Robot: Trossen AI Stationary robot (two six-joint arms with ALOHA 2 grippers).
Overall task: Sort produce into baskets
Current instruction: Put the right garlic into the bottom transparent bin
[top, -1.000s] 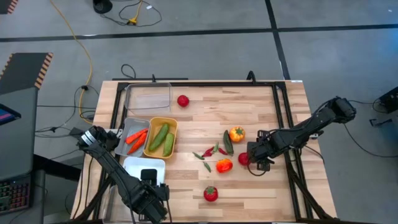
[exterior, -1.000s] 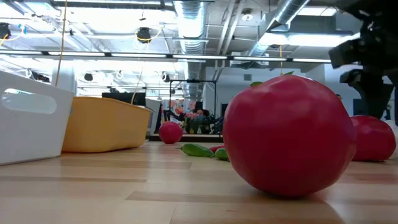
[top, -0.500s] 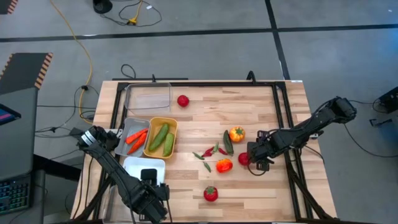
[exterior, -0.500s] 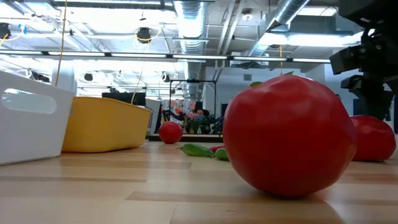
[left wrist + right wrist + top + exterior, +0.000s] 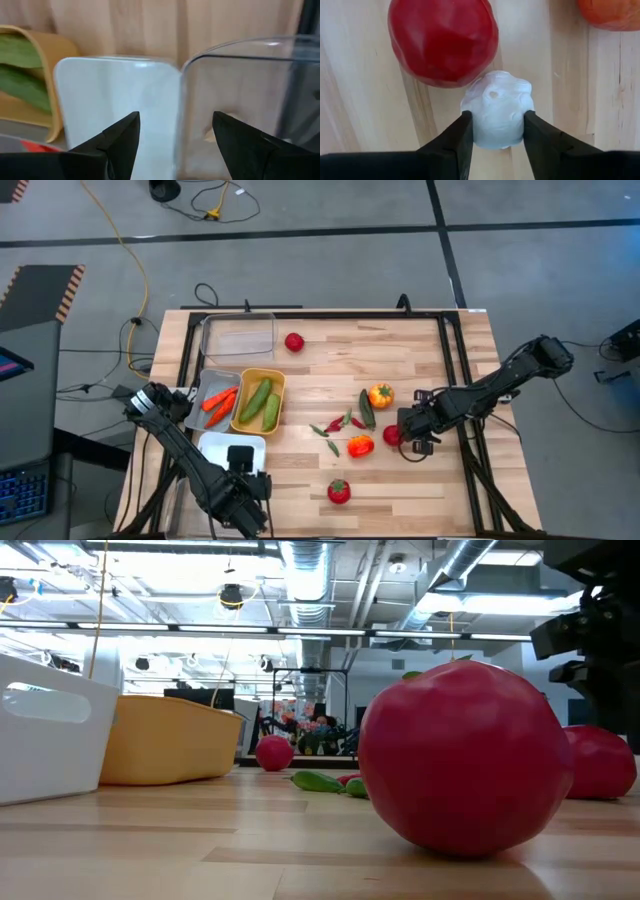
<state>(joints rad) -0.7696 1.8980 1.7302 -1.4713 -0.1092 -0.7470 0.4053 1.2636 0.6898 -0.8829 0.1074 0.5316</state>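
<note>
My right gripper (image 5: pixel 408 438) stands right of the table's middle, shut on a white garlic bulb (image 5: pixel 496 102), with a red tomato (image 5: pixel 442 40) just beyond it. In the high view the gripper hides the bulb. My left gripper (image 5: pixel 175 132) is open and empty at the near left, above the white tray (image 5: pixel 115 105) and a clear tray (image 5: pixel 250 95). The yellow tray (image 5: pixel 260 402) holds green cucumbers. The grey tray (image 5: pixel 218 402) holds orange carrots. My right gripper pinches the garlic bulb by its two opposite sides (image 5: pixel 472 120) between its two fingers. The fingers come from above, pointing down. Whether the bulb rests on the table or hangs just clear of it, I cannot tell.
Loose on the table are two orange peppers (image 5: pixel 380 394) (image 5: pixel 360 446), a green cucumber (image 5: pixel 367 410), small chillies (image 5: pixel 335 425), a tomato (image 5: pixel 339 491) near the front edge and another (image 5: pixel 294 341) beside the far clear tray (image 5: pixel 238 337).
</note>
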